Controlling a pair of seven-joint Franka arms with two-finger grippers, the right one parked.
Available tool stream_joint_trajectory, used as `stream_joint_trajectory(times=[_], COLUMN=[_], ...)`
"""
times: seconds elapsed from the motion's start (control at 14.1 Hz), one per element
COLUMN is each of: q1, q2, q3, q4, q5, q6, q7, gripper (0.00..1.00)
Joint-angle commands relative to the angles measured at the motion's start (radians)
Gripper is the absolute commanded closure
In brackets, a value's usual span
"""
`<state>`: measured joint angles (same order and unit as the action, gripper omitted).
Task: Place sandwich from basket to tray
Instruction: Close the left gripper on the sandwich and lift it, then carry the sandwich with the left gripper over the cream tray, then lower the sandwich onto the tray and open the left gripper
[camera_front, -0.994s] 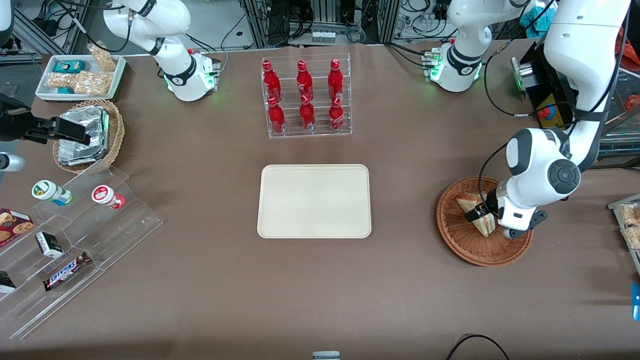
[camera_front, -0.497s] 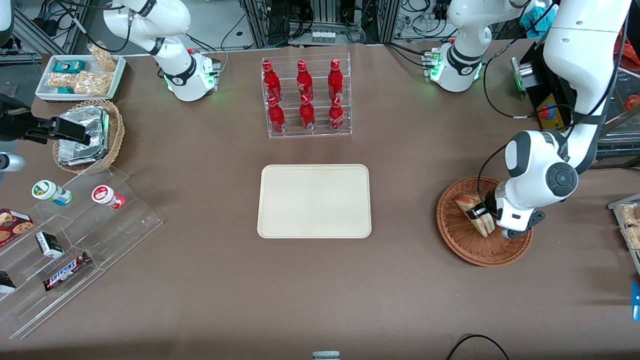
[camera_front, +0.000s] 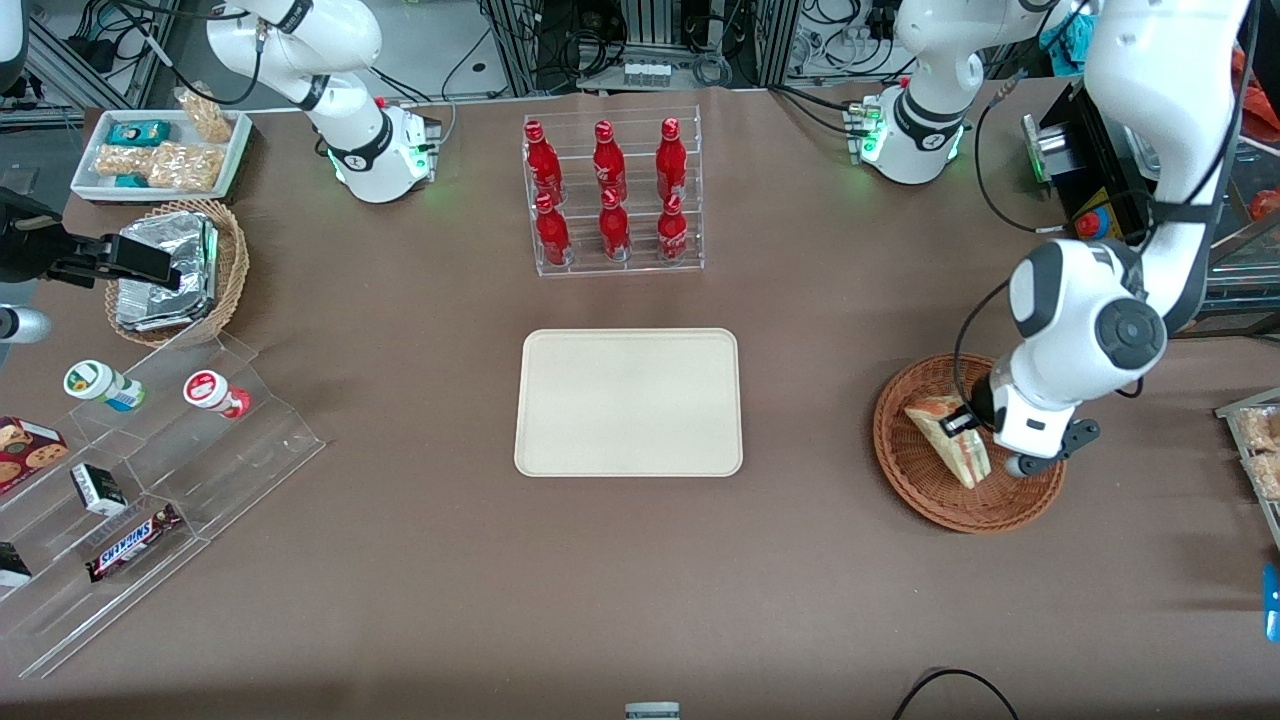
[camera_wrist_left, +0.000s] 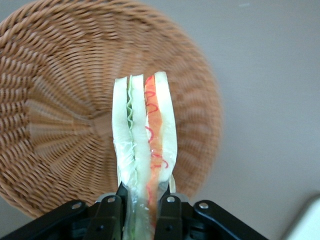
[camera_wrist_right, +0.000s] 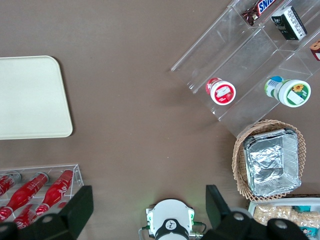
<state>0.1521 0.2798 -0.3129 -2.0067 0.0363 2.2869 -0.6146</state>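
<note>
A brown-covered table (camera_front: 400, 560) fronts cable-cluttered metal racks (camera_front: 640, 40).

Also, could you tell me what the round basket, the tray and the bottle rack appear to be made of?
The basket, under the gripper shut on the sandwich, looks like reddish-brown woven wicker, its strands showing. The tray looks like matte cream plastic, perhaps melamine. The bottle rack looks like clear glossy acrylic.

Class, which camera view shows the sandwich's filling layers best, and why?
The left wrist view: the sandwich faces the camera edge-on, showing green and red-orange layers between pale bread, pinched by the gripper above the basket. The front view shows only a small wedge partly hidden by the arm. The right wrist view does not show it.
</note>
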Motion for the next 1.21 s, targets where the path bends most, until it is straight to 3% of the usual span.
stream_joint_trajectory(times=[0.0,0.14,0.35,0.64,0.99,1.06,1.14], q1=[-0.15,-0.296,-0.486,-0.64,-0.749,-0.752,-0.752], q2=[-0.048,-0.015,0.161,0.361,0.456,0.46,0.461], q3=[0.006,0.006,0.006,0.006,0.012,0.014,0.014], q4=[0.034,0.106,0.282,0.48,0.505,0.506,0.506], q5=[0.005,0.002,-0.004,-0.001,0.005,0.005,0.007], q6=[-0.091,-0.168,-0.172,-0.158,0.014,0.014,0.011], q7=[-0.076,-0.094,-0.175,-0.197,-0.192,-0.189,-0.189], gripper=[0.86,0.86,0.83,0.82,0.81,0.73,0.49])
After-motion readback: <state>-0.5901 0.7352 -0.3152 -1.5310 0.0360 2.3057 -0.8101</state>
